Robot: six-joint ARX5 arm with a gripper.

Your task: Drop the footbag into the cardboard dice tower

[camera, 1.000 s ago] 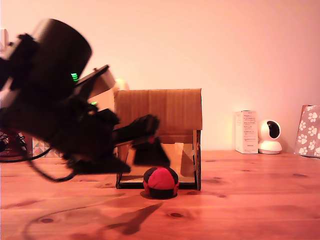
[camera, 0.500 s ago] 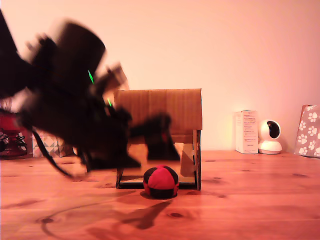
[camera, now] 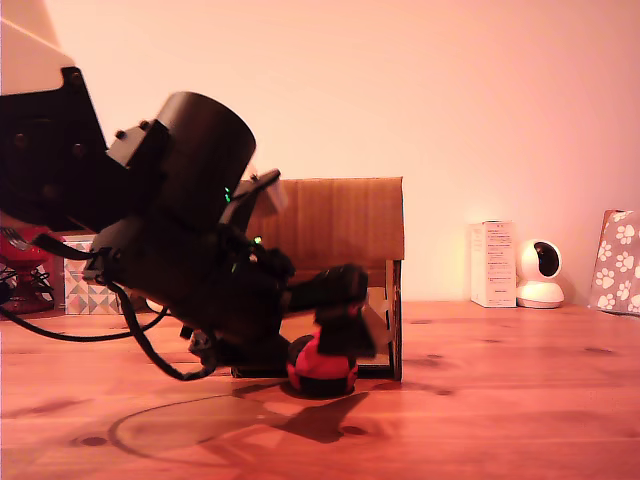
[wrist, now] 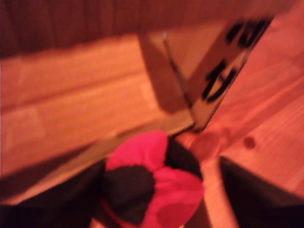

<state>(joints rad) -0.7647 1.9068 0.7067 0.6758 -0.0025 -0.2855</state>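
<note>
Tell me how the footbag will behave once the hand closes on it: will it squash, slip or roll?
The footbag looks like soft stitched panels, so it will probably squash rather than resist. Fabric should grip well. It sits slightly flattened on the table, so it likely won't roll far. The hand straddles it, seemingly open.

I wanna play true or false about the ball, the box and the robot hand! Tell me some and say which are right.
1. The footbag is on the wooden table. True.
2. The footbag is inside the cardboard dice tower. False: it sits in front of the tower's lower opening.
3. The hand is down at the footbag. True.
4. The footbag is blue and white. False: it is red and black.
5. A white camera stands to the tower's right in the exterior view. True.
</note>
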